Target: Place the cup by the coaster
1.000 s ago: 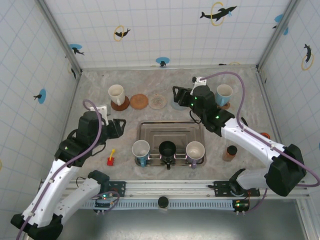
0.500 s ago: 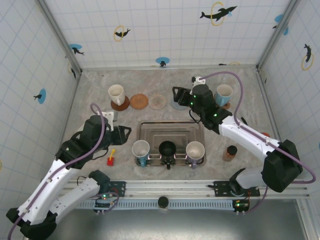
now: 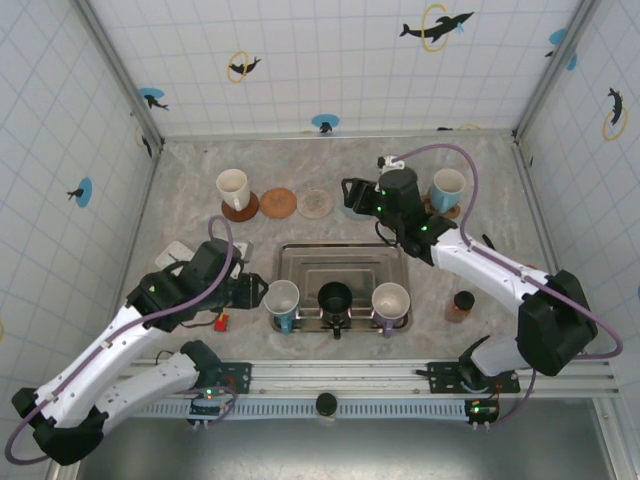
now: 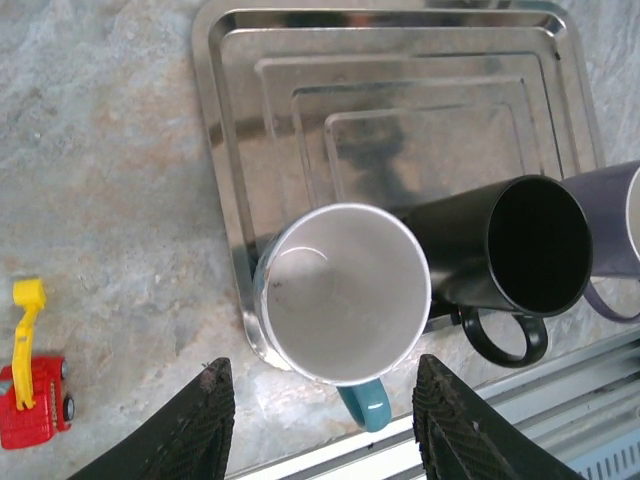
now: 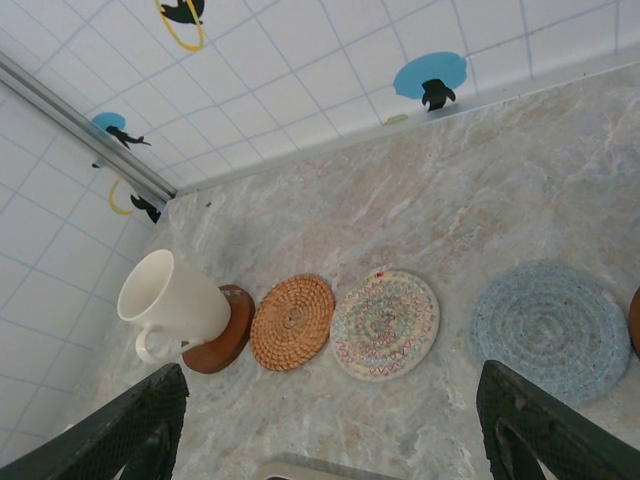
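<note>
Teal-handled cup (image 4: 340, 295) upright just ahead of spread left fingers (image 4: 195, 430), lined up for gripping off steel tray (image 4: 400, 60), bare coaster (image 3: 279, 202) well beyond.

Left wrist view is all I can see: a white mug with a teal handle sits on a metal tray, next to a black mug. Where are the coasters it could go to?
Observer: They are along the far side of the table. A woven orange coaster, a multicoloured coaster and a blue-grey coaster lie there in a row, all bare.
Operator: Is the other arm busy over there?
Observer: The right gripper hangs open above that row, near the blue-grey coaster, and holds nothing.
</note>
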Tool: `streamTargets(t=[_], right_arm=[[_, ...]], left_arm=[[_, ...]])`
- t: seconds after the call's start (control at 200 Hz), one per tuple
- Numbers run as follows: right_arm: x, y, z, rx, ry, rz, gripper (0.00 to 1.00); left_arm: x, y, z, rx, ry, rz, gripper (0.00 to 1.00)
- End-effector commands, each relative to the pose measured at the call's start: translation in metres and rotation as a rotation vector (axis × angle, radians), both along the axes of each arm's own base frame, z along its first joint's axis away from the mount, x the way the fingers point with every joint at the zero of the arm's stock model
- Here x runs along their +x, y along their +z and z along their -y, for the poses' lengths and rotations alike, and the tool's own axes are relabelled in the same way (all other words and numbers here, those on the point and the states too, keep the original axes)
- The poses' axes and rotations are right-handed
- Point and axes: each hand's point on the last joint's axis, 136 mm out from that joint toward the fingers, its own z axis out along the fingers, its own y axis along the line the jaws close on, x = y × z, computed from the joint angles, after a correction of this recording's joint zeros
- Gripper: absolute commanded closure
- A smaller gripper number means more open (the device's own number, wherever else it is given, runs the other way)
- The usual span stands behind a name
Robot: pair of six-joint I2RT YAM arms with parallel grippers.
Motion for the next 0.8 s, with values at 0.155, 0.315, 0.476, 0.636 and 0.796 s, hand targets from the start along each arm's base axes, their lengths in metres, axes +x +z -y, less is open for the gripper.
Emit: streamTargets(t=[0.155,0.315,0.476,0.636,0.796], right_arm=[[0.007,0.005,-0.008,0.025,0.011,0.008,0.23],[0.008,0.004,-0.009,0.022,0.013,0.005,0.23],[0.009,0.001,-0.009,0.016,0.014,-0.001,0.23],[0.010,-0.002,-0.010,0.016,0.016,-0.008,0.23],[0.011,-0.005,-0.011,0.013,0.022,-0.016,0.23]], left_arm=[[-0.018,-0.023,0.003,0.045,-0.052,-0.104,0.50],[-0.022,-0.035,0.013,0.043,-0.082,-0.136,0.50],[-0.028,-0.047,0.021,0.051,-0.106,-0.164,0.50],[-0.035,-0.059,0.029,0.064,-0.126,-0.193,0.50],[-0.043,-0.075,0.043,0.073,-0.159,-0.224,0.49]])
